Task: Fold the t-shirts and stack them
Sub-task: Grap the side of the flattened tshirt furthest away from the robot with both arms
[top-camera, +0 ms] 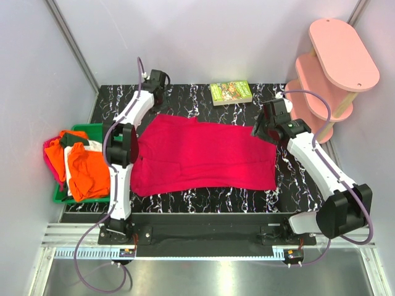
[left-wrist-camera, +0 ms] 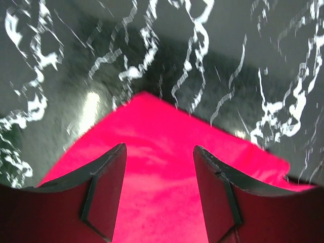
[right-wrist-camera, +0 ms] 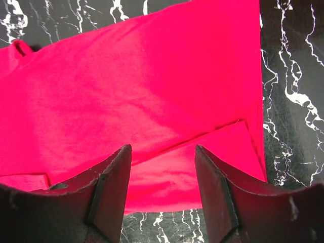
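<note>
Clearly limp and light, the crimson t-shirt [top-camera: 203,154] suits corner pinches; left gripper [left-wrist-camera: 159,152] and right gripper [right-wrist-camera: 162,149] gape, empty.

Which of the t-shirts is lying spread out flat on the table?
The crimson-red t-shirt, spread on the black table; the others are bunched together in the green bin.

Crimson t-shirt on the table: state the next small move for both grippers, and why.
Probably lower both and close on the cloth. The crimson t-shirt lies flat on the table, the left gripper open above its far corner and the right gripper open above its right end, neither holding anything.
</note>
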### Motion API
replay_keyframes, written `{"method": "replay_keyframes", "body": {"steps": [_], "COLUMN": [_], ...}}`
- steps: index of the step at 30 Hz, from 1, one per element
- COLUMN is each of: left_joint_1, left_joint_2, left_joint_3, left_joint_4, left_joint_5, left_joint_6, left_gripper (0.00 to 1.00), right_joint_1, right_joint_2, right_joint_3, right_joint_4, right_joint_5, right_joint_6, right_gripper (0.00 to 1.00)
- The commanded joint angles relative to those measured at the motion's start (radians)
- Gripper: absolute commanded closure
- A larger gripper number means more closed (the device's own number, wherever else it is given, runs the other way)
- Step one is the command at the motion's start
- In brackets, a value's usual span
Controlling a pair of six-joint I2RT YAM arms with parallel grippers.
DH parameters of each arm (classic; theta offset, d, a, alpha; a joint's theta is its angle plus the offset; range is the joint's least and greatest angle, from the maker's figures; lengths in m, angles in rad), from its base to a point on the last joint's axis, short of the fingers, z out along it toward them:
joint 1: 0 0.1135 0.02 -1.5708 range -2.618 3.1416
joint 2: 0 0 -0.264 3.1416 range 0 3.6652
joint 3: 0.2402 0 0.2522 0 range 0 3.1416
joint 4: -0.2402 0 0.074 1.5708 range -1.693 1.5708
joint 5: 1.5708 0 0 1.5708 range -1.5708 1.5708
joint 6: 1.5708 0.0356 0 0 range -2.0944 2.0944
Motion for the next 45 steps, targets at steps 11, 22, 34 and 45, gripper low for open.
{"method": "replay_keyframes", "body": {"steps": [11, 22, 34, 45], "left_joint_1": [0.036, 0.036, 0.035, 0.019], "left_joint_2": [0.159, 0.216, 0.157, -0.076], "left_joint_3": [0.156, 0.161, 0.068, -0.081], "left_joint_4": [0.016, 0.018, 0.021, 0.101], "left_joint_5": [0.106, 0.144, 0.118, 0.077], "left_joint_6": [0.001, -0.036, -0.03, -0.019], "left_gripper": [0.37, 0.39, 1.0, 1.0], "right_joint_1": [0.007, 0.007, 0.007, 0.007], "right_joint_2": [-0.035, -0.038, -0.05, -0.072], "right_joint_3": [0.0, -0.023, -0.046, -0.078], "right_joint_4": [-0.007, -0.004, 0.011, 0.037], "right_joint_5": [0.0, 0.012, 0.008, -0.022], "right_joint_6": [-0.037, -0.043, -0.04, -0.021], "right_gripper": [0.4, 0.39, 0.39, 0.41]}}
